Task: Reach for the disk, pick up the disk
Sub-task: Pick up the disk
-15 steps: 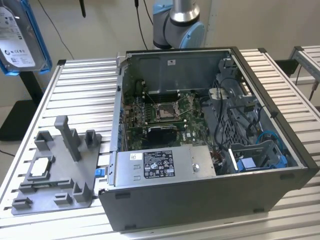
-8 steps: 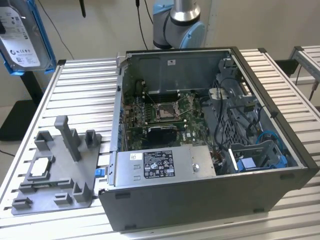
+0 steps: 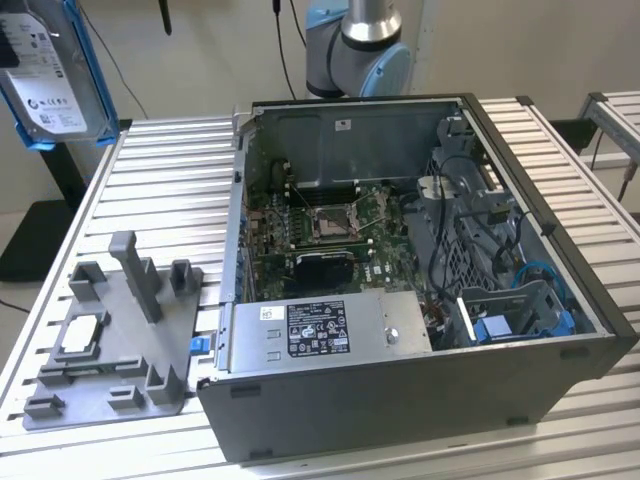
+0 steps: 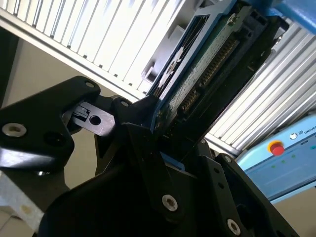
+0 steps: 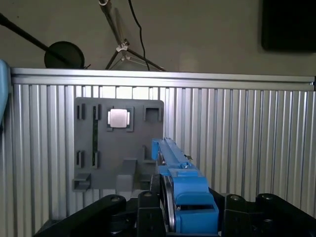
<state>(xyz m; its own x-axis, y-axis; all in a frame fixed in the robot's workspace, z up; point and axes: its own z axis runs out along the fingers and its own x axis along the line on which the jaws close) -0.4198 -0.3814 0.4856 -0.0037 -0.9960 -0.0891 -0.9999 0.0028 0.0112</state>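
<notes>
While the jaws are clamping the disk (image 3: 45,75) by its blue frame, high above the worktop (image 3: 170,170) at the exterior view's left, steady, unhurried carrying is, I judge, protecting this narrow edge grip from slipping.

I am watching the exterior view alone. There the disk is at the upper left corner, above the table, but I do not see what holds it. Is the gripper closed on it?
Observer: Yes. In the first wrist view the gripper is shut on the disk, with its black fingers on either side of the blue frame.
Operator: Thank you. In my view I see the label face. What is on the other face?
Observer: In the second wrist view that face is a green circuit board with a connector row along one edge.
</notes>
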